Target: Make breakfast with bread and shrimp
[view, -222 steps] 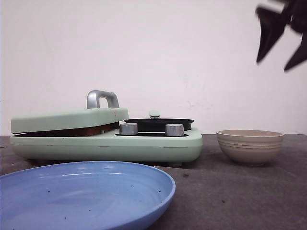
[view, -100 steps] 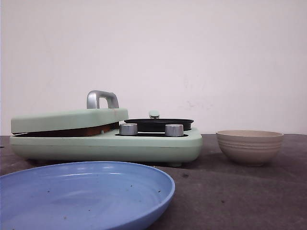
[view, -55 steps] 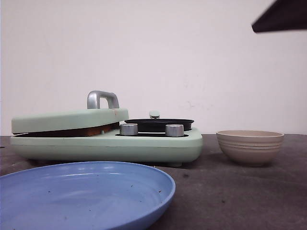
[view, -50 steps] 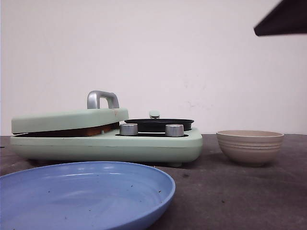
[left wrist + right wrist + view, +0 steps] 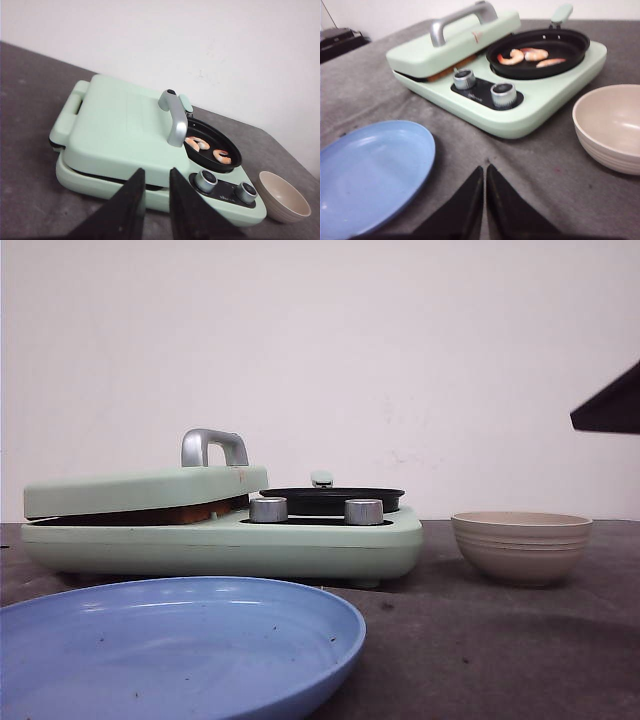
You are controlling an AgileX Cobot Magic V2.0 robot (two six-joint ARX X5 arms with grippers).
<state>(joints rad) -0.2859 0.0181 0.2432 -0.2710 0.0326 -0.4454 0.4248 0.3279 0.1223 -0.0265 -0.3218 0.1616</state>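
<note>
On table: green grill (image 5: 220, 530); knob-panel writing (image 5: 479, 98) unreadable; bread (image 5: 447, 71) under lid

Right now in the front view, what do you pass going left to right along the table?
Blue plate → green cooker → beige bowl → dark tip of the right arm at the edge.
</note>
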